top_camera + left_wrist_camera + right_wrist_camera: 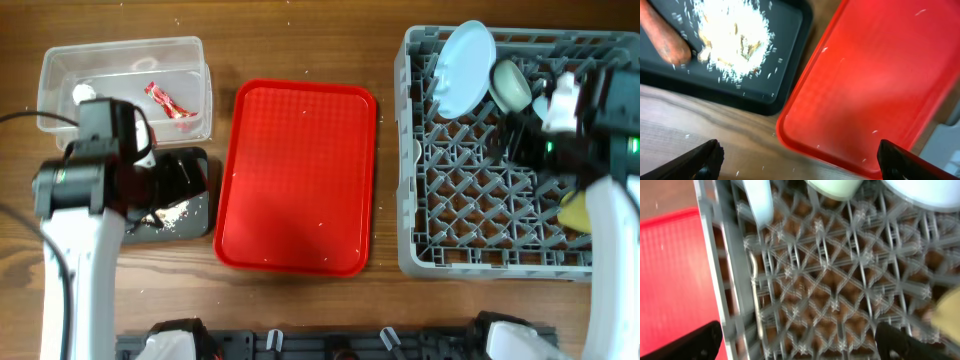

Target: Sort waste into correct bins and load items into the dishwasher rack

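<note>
Rice scraps [732,35] and a smooth carrot [662,35] lie in the shallow black tray [785,65], its rim beside the glossy red tray [295,175]. Left tool [800,160] hangs spread and empty there; right tool [797,342] is spread above the pegged grey rack [420,150].

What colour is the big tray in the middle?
The tray is bright red, clearest in the overhead view.

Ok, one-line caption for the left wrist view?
Open left end effector over the table, black tray with carrot and rice beside red tray.

Red serving tray [296,175] (rounded corners, raised rim) flat on wooden table [300,40].
</note>
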